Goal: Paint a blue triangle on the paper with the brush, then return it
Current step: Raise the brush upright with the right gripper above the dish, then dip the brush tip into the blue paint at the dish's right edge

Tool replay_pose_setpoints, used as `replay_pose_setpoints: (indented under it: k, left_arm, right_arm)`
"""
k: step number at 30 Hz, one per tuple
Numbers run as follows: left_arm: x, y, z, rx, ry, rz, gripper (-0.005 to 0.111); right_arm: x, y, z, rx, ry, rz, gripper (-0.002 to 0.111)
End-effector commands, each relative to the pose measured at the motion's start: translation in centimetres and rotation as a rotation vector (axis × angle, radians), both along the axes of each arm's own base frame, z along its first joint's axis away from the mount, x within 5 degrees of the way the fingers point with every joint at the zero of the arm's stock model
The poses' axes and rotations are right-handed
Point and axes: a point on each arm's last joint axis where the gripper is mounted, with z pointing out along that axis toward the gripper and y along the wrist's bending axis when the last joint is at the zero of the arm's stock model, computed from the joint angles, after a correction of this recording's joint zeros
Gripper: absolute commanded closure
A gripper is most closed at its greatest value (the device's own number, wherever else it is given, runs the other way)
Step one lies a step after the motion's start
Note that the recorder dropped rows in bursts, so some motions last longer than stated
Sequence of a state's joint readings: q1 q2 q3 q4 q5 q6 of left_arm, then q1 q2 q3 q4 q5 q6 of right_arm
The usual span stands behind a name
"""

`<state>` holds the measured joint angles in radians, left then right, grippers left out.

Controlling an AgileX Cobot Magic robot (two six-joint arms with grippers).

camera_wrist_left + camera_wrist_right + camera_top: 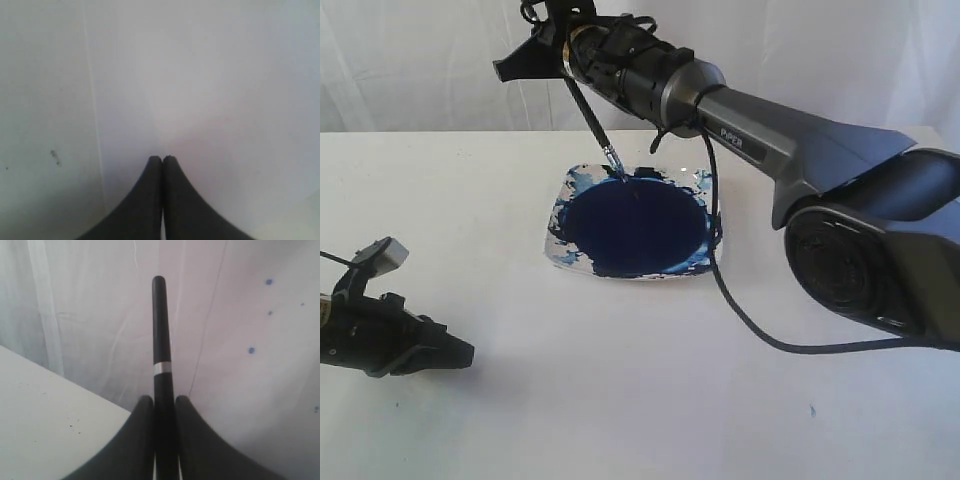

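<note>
The right gripper (pixel 163 404) is clamped on the brush (pixel 588 120). It holds the brush slanted so the bristles dip into the far edge of the paint (pixel 635 225) in the dish (pixel 572 258). I'd say it's loading colour at the edge of the pool so the ferrule stays clear of the paint. The left gripper (pixel 162 160) sits low over the table (pixel 470 180) at the near left, jaws pressed together on nothing. It looks parked out of the way, with the paper (pixel 210 85) beneath it. No triangle shows anywhere, so the painting is not yet begun.
</note>
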<state>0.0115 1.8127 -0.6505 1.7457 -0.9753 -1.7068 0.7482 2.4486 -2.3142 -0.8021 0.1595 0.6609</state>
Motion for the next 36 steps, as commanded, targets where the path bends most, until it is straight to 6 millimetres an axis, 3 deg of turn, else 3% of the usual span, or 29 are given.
replay_pose_setpoints:
  k: [1, 8, 12, 23, 27, 30, 36]
  left_arm:
    - [-0.2, 0.0, -0.1, 0.005, 0.001, -0.003, 0.107]
    - [-0.2, 0.0, -0.1, 0.005, 0.001, -0.003, 0.107]
    - [-0.2, 0.0, -0.1, 0.005, 0.001, -0.003, 0.107]
    - [-0.2, 0.0, -0.1, 0.005, 0.001, -0.003, 0.107]
    - [-0.2, 0.0, -0.1, 0.005, 0.001, -0.003, 0.107]
    - [-0.2, 0.0, -0.1, 0.005, 0.001, -0.003, 0.107]
    - [-0.2, 0.0, -0.1, 0.005, 0.001, -0.003, 0.107]
  right_arm:
    - [-0.8, -0.6, 1.8, -0.020, -0.027, 0.012, 0.108]
    - [-3.5, -1.4, 1.6, -0.002, -0.023, 0.153, 0.108]
    - [-4.9, -2.5, 1.8, 0.097, -0.037, 0.263, 0.108]
    - [-6.9, -9.1, 3.4, 0.420, -0.062, 0.352, 0.108]
    - [-8.1, -13.6, 1.7, 0.641, -0.103, 0.362, 0.108]
    - [-7.7, -17.5, -0.5, 0.797, -0.112, 0.235, 0.108]
    - [-5.4, -20.5, -3.9, 0.904, -0.049, -0.031, 0.108]
